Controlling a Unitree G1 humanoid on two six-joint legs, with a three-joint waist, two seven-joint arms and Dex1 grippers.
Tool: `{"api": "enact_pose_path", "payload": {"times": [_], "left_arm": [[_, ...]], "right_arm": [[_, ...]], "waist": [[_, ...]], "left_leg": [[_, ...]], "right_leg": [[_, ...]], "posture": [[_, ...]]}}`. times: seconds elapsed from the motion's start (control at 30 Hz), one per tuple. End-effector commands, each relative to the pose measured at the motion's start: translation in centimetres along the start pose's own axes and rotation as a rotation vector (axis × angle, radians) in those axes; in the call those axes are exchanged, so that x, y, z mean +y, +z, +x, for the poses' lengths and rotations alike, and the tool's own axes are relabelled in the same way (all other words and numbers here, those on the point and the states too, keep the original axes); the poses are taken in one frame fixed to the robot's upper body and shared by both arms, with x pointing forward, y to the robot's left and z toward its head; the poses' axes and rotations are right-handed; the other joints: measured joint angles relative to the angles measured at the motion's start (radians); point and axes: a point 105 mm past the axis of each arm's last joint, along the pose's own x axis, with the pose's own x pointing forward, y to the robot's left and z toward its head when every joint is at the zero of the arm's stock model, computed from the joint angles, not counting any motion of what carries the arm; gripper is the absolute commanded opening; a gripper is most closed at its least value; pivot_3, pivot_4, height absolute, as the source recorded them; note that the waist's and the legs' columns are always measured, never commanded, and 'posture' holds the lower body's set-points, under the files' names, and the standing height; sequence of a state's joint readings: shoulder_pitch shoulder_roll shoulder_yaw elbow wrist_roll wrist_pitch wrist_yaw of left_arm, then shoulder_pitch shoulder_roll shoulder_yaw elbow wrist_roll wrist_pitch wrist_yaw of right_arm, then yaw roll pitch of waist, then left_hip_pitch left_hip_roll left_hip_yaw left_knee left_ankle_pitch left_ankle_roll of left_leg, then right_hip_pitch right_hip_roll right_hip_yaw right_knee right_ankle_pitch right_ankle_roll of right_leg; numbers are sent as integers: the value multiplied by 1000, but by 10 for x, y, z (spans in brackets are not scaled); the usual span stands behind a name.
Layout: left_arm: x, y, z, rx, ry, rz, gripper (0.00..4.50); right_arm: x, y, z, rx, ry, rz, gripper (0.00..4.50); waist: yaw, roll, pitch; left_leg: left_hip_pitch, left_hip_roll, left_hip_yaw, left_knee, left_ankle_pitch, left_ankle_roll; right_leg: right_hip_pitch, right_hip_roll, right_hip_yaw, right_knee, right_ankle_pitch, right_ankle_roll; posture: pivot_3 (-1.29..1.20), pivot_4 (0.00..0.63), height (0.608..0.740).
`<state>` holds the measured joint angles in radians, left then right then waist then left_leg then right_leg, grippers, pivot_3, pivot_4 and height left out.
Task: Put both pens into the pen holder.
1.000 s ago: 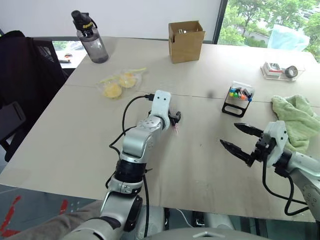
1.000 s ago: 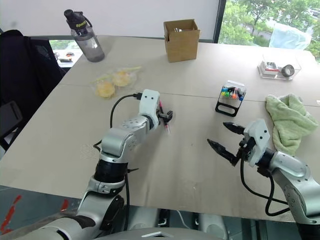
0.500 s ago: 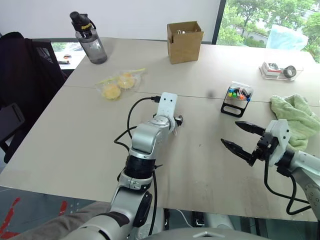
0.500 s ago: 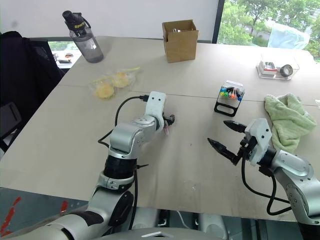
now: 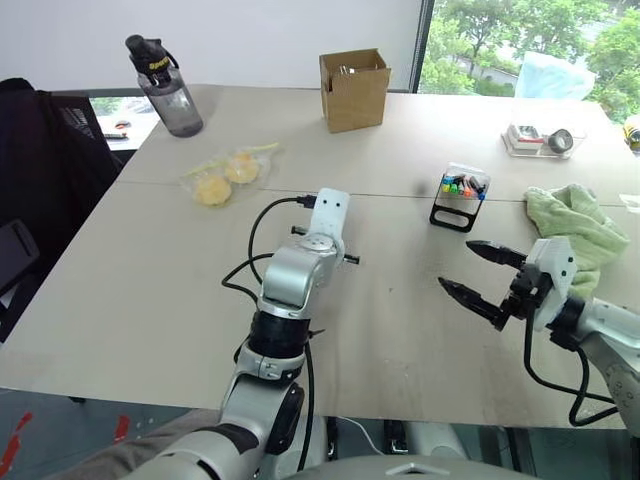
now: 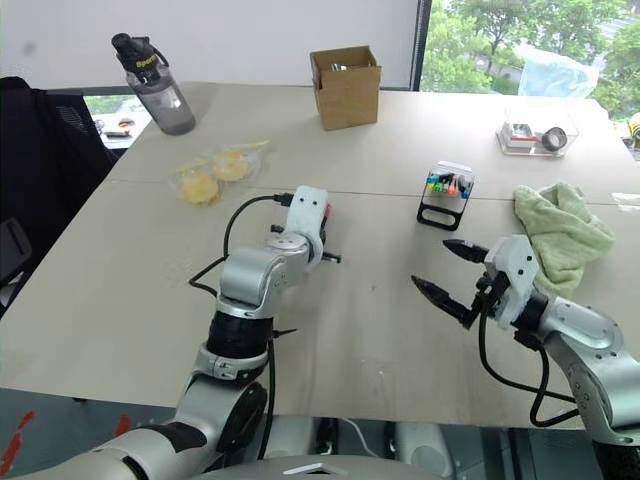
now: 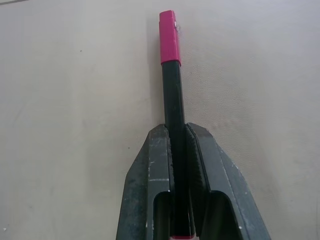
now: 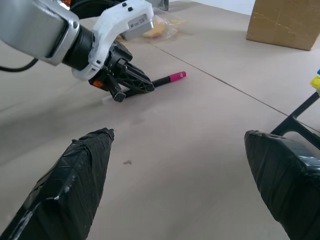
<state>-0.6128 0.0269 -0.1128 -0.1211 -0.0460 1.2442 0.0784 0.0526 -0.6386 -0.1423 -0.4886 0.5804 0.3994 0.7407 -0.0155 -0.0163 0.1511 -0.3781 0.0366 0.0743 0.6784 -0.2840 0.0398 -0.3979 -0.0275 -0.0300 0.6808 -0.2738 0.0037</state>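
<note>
My left pincer (image 7: 179,145) is clenched on the pink-capped pen (image 7: 172,95), which lies on the counter (image 5: 150,290) near its middle seam. My right pincer (image 5: 482,277) hangs released above the counter's near right part. The pen holder (image 5: 458,197) stands toward the right edge, beside a green cloth (image 5: 570,220). One pen is in it already, I judge; only the pink-capped one is still out.

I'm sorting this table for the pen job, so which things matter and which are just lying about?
For the job: black-barrelled pink-capped pen, clamped in left gripper; clear-topped wire-frame pen holder.
Lying about: brown cardboard box, grey water bottle, green cloth, clear tray.
</note>
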Motion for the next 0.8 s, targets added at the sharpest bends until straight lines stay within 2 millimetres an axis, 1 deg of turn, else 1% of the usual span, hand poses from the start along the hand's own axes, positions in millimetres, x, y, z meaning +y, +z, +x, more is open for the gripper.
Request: {"api": "enact_pose_path", "payload": {"times": [0.03, 0.1, 0.17, 0.23, 0.37, 0.43, 0.57, 0.7, 0.8], "left_arm": [[5, -3, 1, -61, -74, -9, 22], [-5, 6, -4, -150, -189, -10, 22], [-23, 16, -18, -238, -382, -71, 22], [-33, 20, -29, -292, -511, -120, 22], [-46, 17, -46, -331, -685, -132, 22], [-53, 14, -55, -343, -773, -112, 22], [-60, 16, -69, -398, -873, -78, 22], [-65, 16, -78, -421, -935, -56, 22], [-70, 18, -87, -447, -986, -49, 22]], "right_arm": [[-1, 10, 6, -37, -20, 38, 4500], [-2, 13, 10, -43, -29, 70, 4500], [-3, 19, 16, -77, -42, 144, 4500], [-2, 25, 22, -106, -40, 228, 4500], [6, 33, 35, -154, 6, 401, 4500], [9, 34, 43, -156, 23, 483, 4500], [16, 32, 56, -145, 49, 597, 4500], [19, 31, 65, -132, 57, 621, 4500], [17, 29, 70, -121, 37, 627, 4500]], "waist": [[2, 0, 0], [4, 0, 0], [4, 0, 0], [12, -1, 0], [21, -1, 1], [23, -1, 1], [25, -1, 1], [26, -1, 1], [26, -1, 1]], "left_leg": [[0, 0, 0, 0, 0, 0], [0, 0, 0, 0, 0, -1], [0, 0, 0, 0, 0, -1], [-2, 0, 0, 0, 0, -1], [-5, -1, -1, 0, 0, 0], [-5, -1, 0, 0, 0, 0], [-5, -1, 0, -2, 0, 1], [-6, -1, 0, -2, -2, 4], [-6, -1, 0, -2, -3, 5]], "right_leg": [[0, 0, 0, 0, 0, 0], [0, 0, 0, 0, 0, 0], [0, -1, 0, 0, 0, -1], [-1, -2, -1, 0, 0, -1], [-3, -3, -2, -2, 0, -1], [-3, -3, -2, -2, 0, -1], [-4, -3, -3, -2, 0, -1], [-4, -3, -3, -3, 0, -1], [-4, -3, -3, -3, 0, -1]], "posture": [[0, 150, 739], [0, 150, 739], [0, 150, 739], [0, 150, 739], [0, 150, 739], [0, 150, 739], [0, 150, 739], [0, 150, 739], [0, 150, 739]]}}
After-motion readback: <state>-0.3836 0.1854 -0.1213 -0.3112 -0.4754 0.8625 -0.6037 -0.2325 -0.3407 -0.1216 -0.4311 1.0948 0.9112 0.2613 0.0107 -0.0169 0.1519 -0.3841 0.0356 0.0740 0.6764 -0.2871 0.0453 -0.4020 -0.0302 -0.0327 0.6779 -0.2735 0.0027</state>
